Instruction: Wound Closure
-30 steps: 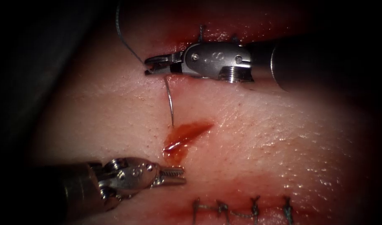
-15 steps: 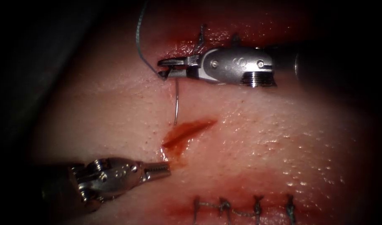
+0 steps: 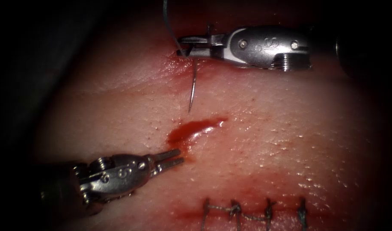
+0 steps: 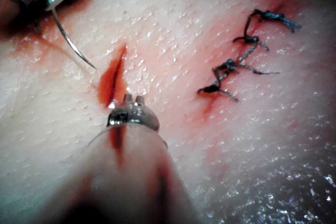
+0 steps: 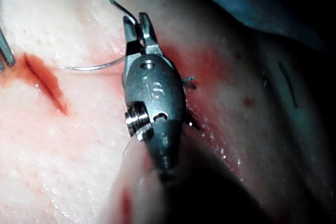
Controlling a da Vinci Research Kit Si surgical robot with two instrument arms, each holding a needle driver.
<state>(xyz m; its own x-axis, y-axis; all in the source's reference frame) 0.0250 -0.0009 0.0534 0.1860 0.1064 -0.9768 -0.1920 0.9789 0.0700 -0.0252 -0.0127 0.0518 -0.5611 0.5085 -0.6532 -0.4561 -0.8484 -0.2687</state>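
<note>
The open cut [image 3: 194, 129] in the tissue [image 3: 264, 141] holds red fluid. My right tool [image 3: 185, 46] is beyond the cut, its jaws shut on the curved needle [image 3: 193, 85] near its thread end. The needle hangs free of the tissue, its tip just short of the cut's left part. Thread [image 3: 168, 25] runs up from the jaws. My left tool [image 3: 172, 157] sits by the cut's left end, jaws slightly open, holding nothing. The left wrist view shows its tips [image 4: 133, 99] at the cut [image 4: 112, 80] and the needle [image 4: 71, 45]. The right wrist view shows the right tool [image 5: 139, 30], needle [image 5: 89, 68] and cut [image 5: 44, 80].
A stitched cut [image 3: 251, 211] with dark knots runs along the near edge and also appears as a stitched line [image 4: 241, 56]. Another stitched line [image 3: 209, 30] lies behind the right tool. Dark drape [image 5: 252, 3] borders the tissue.
My right tool has drawn up and to the right with the needle, taking its tip away from the cut. My left tool has risen toward the cut's left end and its jaws have parted.
</note>
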